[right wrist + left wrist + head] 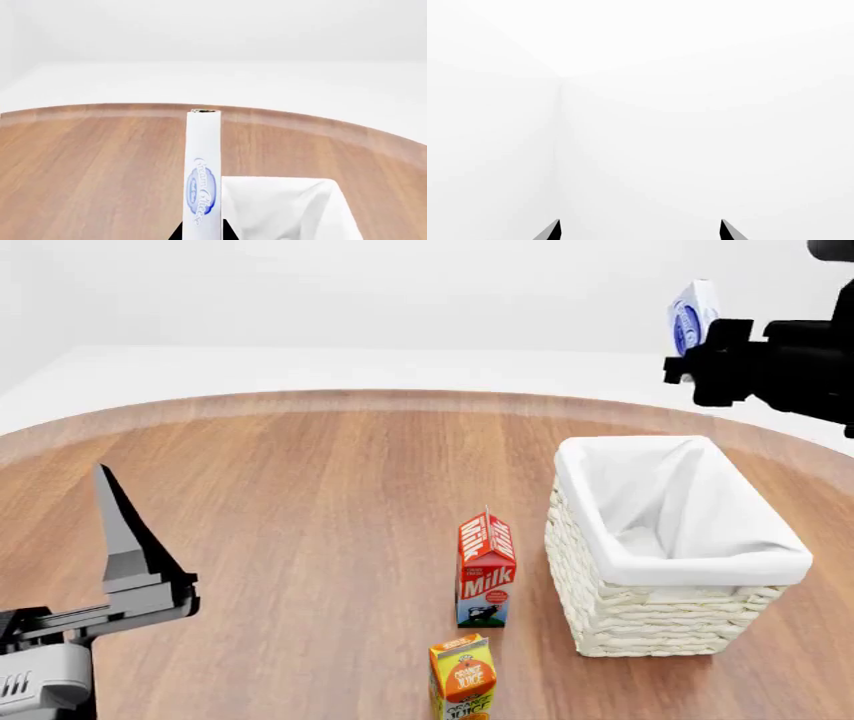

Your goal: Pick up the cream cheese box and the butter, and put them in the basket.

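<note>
A: Where's the basket [667,570]?
B: On the round wooden table [294,510], beside the milk carton [486,570] and orange juice carton [463,677].
A: The cream cheese box [691,315]?
B: Clamped in the right gripper [697,350], above the basket's far side.
A: Left gripper [640,231]?
B: Fingers apart, empty.

Even, bright, diffuse light is filling all views; no glare, no blur. Left wrist pic is washing out near-white. Soft faint shadows are sitting under the basket [667,625] at head view's lower right.
</note>
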